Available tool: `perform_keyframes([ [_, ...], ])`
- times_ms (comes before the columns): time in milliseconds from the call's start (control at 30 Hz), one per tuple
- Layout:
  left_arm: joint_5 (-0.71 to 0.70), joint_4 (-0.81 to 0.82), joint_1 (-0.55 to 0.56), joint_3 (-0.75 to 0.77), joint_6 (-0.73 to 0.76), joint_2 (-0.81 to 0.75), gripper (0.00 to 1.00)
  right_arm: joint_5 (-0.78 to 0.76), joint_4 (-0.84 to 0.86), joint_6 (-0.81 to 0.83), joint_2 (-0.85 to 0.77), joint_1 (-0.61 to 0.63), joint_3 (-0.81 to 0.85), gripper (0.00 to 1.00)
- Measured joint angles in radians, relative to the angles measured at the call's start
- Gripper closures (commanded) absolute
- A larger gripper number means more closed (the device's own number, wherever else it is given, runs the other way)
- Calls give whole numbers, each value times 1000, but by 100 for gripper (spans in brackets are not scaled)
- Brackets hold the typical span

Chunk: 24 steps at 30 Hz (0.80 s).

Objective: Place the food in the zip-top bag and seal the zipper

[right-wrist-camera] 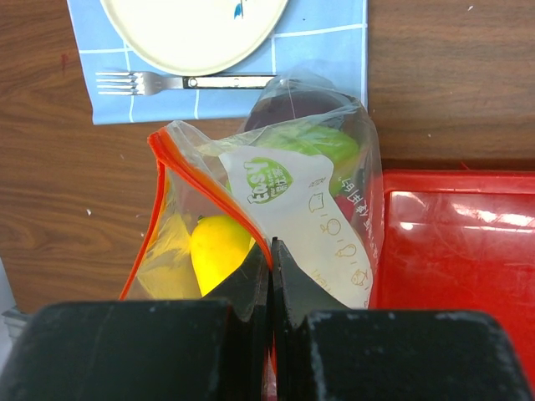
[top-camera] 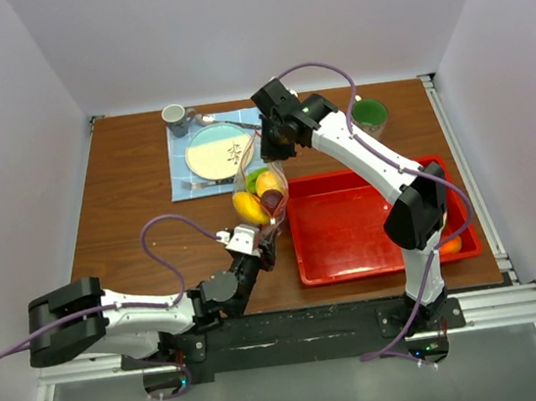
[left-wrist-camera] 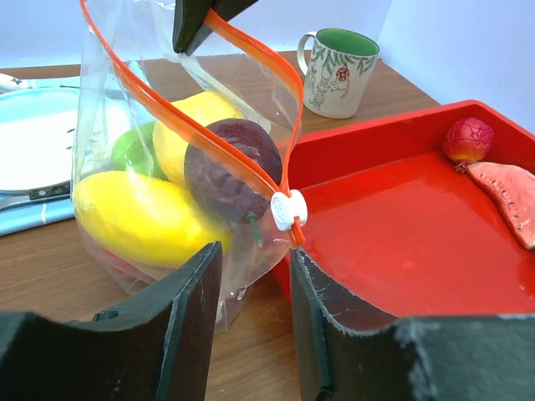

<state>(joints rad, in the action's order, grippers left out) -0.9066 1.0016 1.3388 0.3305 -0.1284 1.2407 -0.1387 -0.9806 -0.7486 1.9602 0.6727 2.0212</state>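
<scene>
1. Clear zip-top bag (left-wrist-camera: pixel 109 92): upright beside red tray (left-wrist-camera: pixel 401 251), food (left-wrist-camera: pixel 134 217) inside; right gripper (right-wrist-camera: pixel 270 271) clamped on zipper (left-wrist-camera: pixel 201 138) edge.
2. Left gripper (left-wrist-camera: pixel 255 259): jaws apart nr slider (left-wrist-camera: pixel 288 209), nothing held.
3. Risk: pinch slips, bag sags, food spills.

I see the red plastic tray (top-camera: pixel 352 234) blocking right of the clear plastic bag (top-camera: pixel 260 194); brown wooden table (top-camera: pixel 120 200) leftward is free.

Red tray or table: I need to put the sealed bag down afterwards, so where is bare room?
Most of the red tray is bare; fruit pieces sit only at its right end. The table left of the placemat is bare. Crowded between placemat and tray, where the zip-top bag hangs from the right gripper, left gripper close by.
</scene>
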Motion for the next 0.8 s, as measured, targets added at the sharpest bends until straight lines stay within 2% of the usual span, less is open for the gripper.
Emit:
perform_keyframes([
  [133, 2, 16, 6, -6, 1, 1, 47, 0, 0, -1, 0, 0, 0, 100],
  [367, -1, 43, 12, -9, 0, 21, 51, 0, 0, -4, 0, -1, 0, 100],
  [467, -10, 58, 12, -9, 2, 32, 64, 0, 0, -7, 0, -1, 0, 100],
  [500, -15, 63, 12, -9, 2, 36, 74, 0, 0, -8, 0, -1, 0, 100],
  [700, -46, 103, 12, -9, 19, 46, 98, 0, 0, -11, 0, -1, 0, 100],
  [800, -52, 94, 12, -10, 21, 19, 100, 0, 1, -11, 0, -1, -2, 100],
])
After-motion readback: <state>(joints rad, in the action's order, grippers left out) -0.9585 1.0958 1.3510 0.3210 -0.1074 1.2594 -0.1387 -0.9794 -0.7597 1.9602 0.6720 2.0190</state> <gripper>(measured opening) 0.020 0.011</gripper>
